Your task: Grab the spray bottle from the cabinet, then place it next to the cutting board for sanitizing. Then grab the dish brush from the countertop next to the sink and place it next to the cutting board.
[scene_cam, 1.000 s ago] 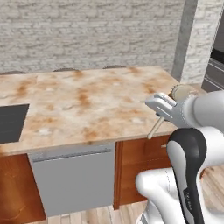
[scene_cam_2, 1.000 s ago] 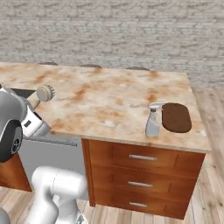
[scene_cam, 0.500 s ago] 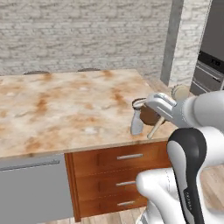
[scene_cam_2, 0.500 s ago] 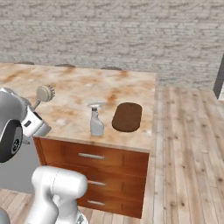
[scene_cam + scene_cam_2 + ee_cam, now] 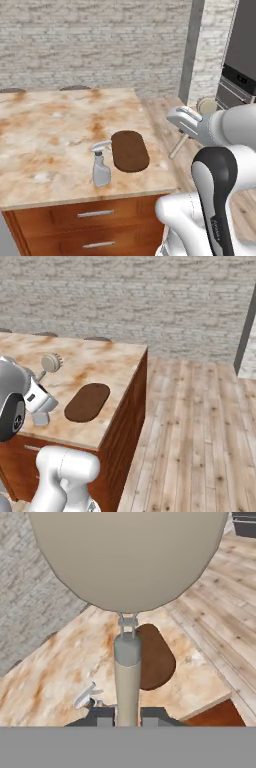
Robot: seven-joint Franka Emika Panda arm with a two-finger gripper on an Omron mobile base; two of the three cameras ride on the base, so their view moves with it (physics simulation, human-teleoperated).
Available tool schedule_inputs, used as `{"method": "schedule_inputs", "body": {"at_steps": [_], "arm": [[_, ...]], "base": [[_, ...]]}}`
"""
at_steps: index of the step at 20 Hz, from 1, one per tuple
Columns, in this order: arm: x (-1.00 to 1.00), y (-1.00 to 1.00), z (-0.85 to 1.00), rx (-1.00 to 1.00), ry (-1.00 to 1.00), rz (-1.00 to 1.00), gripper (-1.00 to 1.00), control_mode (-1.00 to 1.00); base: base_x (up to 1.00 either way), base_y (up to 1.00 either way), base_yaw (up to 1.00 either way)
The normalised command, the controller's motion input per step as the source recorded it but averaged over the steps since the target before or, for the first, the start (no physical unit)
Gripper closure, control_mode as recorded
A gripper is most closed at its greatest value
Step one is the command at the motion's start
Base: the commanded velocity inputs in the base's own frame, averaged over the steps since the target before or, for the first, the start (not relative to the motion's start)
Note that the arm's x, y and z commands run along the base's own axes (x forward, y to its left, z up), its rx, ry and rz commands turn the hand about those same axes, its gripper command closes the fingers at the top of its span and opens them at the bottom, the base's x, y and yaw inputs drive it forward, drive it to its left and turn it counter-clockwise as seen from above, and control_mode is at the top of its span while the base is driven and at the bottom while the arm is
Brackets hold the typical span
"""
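My gripper (image 5: 127, 714) is shut on the dish brush (image 5: 127, 667), whose pale handle runs up to a big round head (image 5: 127, 557) close to the hand camera. In the left base view the gripper (image 5: 184, 131) holds the brush (image 5: 205, 105) in the air, just right of the countertop (image 5: 50, 130) edge. The dark oval cutting board (image 5: 129, 150) lies near the counter's front right corner, and the spray bottle (image 5: 101, 168) stands upright just left of it. From the right, the board (image 5: 88, 401) lies beside my arm, the brush head (image 5: 50, 362) above it, the bottle (image 5: 41, 418) partly hidden.
Wooden drawers (image 5: 95, 214) with metal handles sit under the counter front. Plank floor (image 5: 200, 431) stretches to the right of the island. A dark appliance (image 5: 240, 75) stands at the far right, a brick wall (image 5: 125, 301) behind.
The base has driven right along the counter, so the whole scene slid left; board and bottle now sit near the counter's right end below my hand. The brush stays gripped.
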Motion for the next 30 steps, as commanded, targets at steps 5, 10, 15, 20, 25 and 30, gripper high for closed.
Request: {"method": "schedule_inputs", "body": {"at_steps": [5, 10, 15, 20, 25, 30], "arm": [[0.0, 0.0, 0.0, 0.0, 0.0, 0.0, 1.0, 1.0], [0.0, 0.0, 0.0, 0.0, 0.0, 0.0, 1.0, 1.0], [0.0, 0.0, 0.0, 0.0, 0.0, 0.0, 1.0, 1.0], [0.0, 0.0, 0.0, 0.0, 0.0, 0.0, 1.0, 1.0], [0.0, 0.0, 0.0, 0.0, 0.0, 0.0, 1.0, 1.0], [0.0, 0.0, 0.0, 0.0, 0.0, 0.0, 1.0, 1.0]], "base": [[1.0, -0.41, 0.09], [0.64, 0.06, 0.14], [-0.3, 0.48, -0.13], [0.16, 0.47, -0.21], [0.32, 0.06, -0.11], [0.01, 0.03, -0.05]]}}
